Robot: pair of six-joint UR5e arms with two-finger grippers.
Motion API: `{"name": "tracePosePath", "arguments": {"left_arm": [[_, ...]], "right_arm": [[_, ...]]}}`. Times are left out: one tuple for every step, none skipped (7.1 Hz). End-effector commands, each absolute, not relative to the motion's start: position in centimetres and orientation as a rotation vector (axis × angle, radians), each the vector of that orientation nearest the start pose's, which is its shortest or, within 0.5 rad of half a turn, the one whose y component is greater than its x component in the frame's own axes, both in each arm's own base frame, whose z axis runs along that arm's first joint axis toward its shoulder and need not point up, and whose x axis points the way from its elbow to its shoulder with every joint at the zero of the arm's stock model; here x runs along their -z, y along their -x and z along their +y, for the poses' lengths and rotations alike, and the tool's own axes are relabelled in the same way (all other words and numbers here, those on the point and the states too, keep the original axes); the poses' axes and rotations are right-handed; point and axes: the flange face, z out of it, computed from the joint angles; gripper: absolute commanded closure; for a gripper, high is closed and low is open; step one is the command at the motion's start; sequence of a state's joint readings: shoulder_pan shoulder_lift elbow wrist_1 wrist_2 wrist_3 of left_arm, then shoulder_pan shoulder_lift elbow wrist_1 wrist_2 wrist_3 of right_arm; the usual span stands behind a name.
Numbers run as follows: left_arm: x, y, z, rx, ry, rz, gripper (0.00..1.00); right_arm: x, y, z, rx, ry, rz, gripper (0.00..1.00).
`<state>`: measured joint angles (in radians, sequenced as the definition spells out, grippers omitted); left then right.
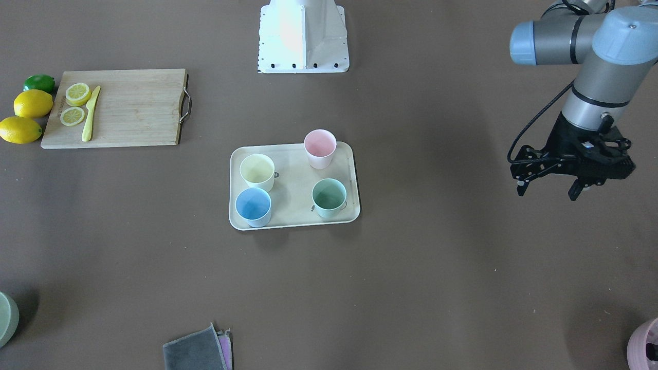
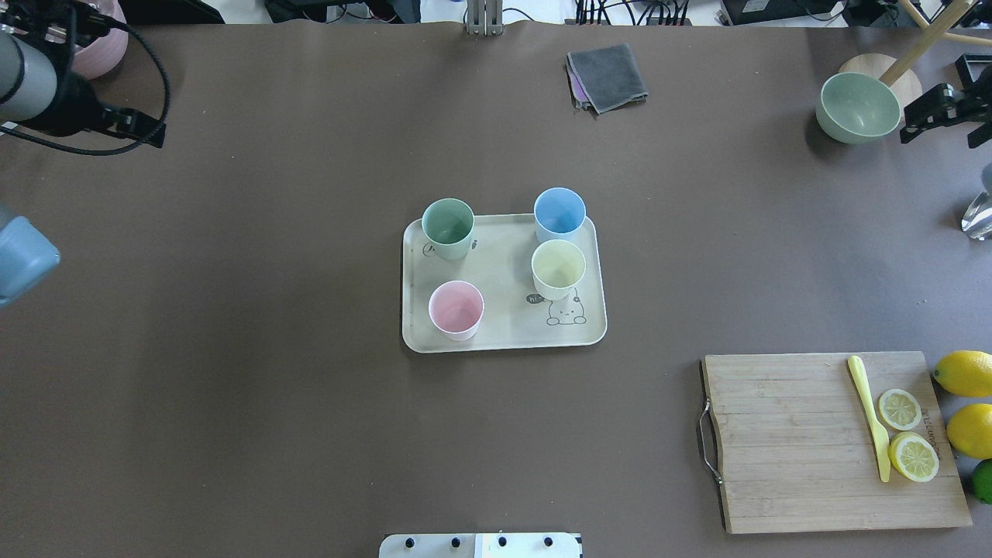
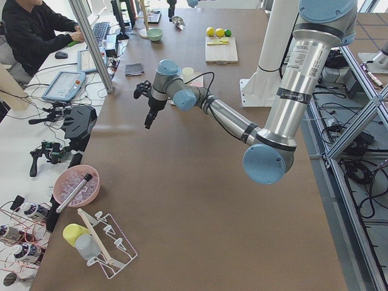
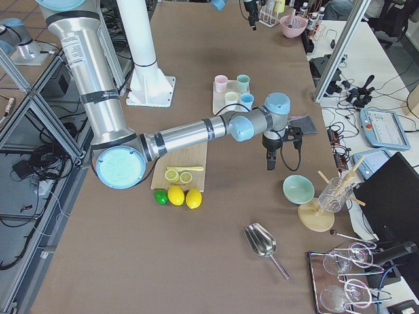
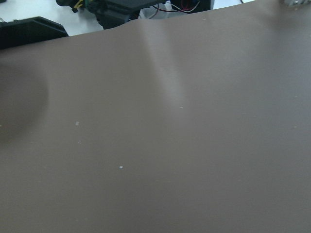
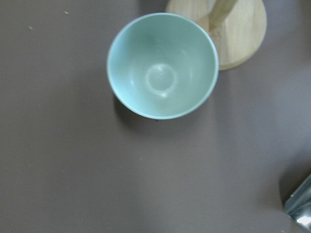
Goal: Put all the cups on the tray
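Four cups [image 2: 456, 310] on one tray [image 2: 504, 310]

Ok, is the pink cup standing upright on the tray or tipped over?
Upright: the pink cup shows its open mouth facing up, standing on the tray.

Front cam: green bowl [image 1: 6, 318] cut by lower-left edge, pink container [image 1: 645, 347] by lower-right corner. Overhead cam: right tool [image 2: 942, 124] runs off the upper-right edge, so finger gap can't be read. Yellow cup [image 2: 558, 267] hides pt of the tray's [image 2: 504, 341] rabbit print.
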<state>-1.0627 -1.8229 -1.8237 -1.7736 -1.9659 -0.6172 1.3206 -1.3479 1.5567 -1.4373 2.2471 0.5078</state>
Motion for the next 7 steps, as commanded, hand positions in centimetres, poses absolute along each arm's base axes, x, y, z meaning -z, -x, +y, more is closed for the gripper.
{"name": "tracePosePath", "arguments": {"left_arm": [[-44.1,-11.9,-55.2,0.005,-0.295,0.74,0.02],[-46.8,-7.9,-54.8,-0.048,-0.281,0.759,0.02],[-49.4,-4.0,-55.3,-0.055,-0.264,0.796,0.02],[-54.2,-0.2,-54.9,-0.105,-0.254,0.786,0.02],[-58.5,2.2,-54.5,-0.155,-0.239,0.761,0.02],[-61.9,4.2,-54.1,-0.138,-0.206,0.757,0.02],[-61.8,4.7,-54.1,-0.124,-0.21,0.755,0.02]], "right_arm": [[-58.9,2.7,-56.6,-0.114,-0.029,-0.755,0.0],[-60.3,0.7,-55.5,-0.123,-0.025,-0.766,0.0],[-61.4,-1.4,-54.5,-0.08,-0.026,-0.794,0.0],[-61.4,-2.6,-54.0,-0.045,-0.008,-0.815,0.0],[-61.5,-3.2,-53.7,-0.028,-0.02,-0.814,0.0],[-61.7,-3.2,-53.8,-0.028,-0.021,-0.801,0.0],[-61.8,-3.2,-53.8,-0.027,-0.02,-0.802,0.0]]}}
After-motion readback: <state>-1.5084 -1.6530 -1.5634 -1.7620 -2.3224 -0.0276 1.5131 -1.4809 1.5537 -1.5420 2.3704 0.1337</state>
